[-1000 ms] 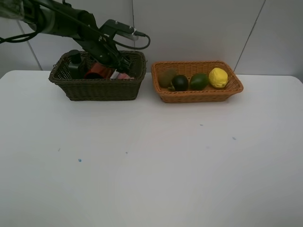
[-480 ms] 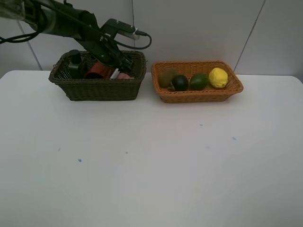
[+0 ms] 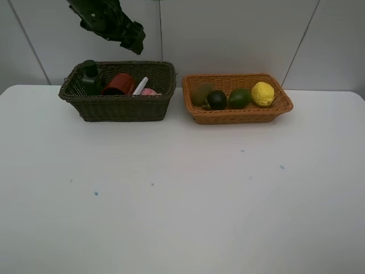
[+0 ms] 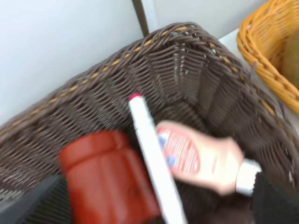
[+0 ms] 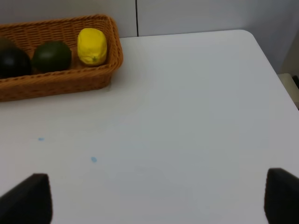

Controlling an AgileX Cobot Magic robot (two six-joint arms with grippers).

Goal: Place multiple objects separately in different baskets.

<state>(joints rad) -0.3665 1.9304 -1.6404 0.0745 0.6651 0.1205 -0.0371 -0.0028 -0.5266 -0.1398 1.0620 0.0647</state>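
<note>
White marker (image 4: 153, 161) leans capped-end up in basket (image 4: 196, 74)

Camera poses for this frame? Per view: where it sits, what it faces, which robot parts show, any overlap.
Exterior high: above the table's front, facing both baskets and the wall; left arm at top.
Left wrist: looks into dark basket at red cup, white marker, pink bottle; fingertips show.
Right wrist: over table, fingertips show.
Shared: yellow lemon, orange basket.
</note>
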